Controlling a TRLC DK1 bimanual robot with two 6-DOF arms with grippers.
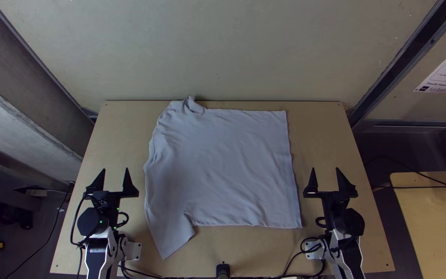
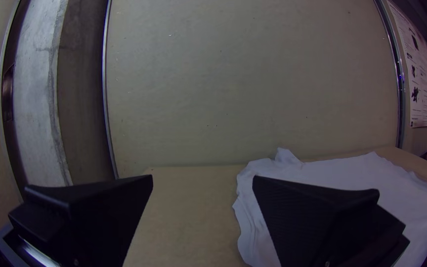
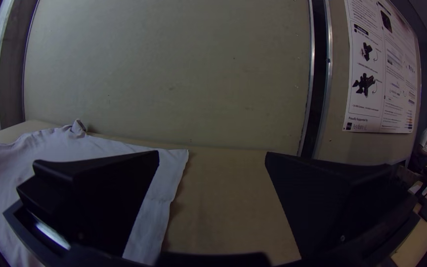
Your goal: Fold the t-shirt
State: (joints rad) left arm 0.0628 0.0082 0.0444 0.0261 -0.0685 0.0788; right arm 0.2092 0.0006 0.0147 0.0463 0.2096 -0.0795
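I'm reading the clock from the middle of the shirt (image 1: pixel 228 165), which is lying spread on the smooth, pale wood table (image 1: pixel 326 119), with 12 at the far edge. Nearest me, a flat, blunt sleeve (image 1: pixel 171 237) is jutting out at 7; I'm judging it wants folding in first, pinched low at its tip and laid towards 1 without dragging the thin, soft cloth. The left gripper (image 1: pixel 115 169) at 9 and the right gripper (image 1: pixel 325 169) at 3 are both standing with fingers parted, gripping nothing. The straight hem (image 1: pixel 294 181) is running down the 3 o'clock side, while fine creases are rippling at 9. Farthest off, a small bunch (image 1: pixel 192 106) is poking up at 11; it's probably needing a gentle tug flat, or the fold may be coming out lumpy.
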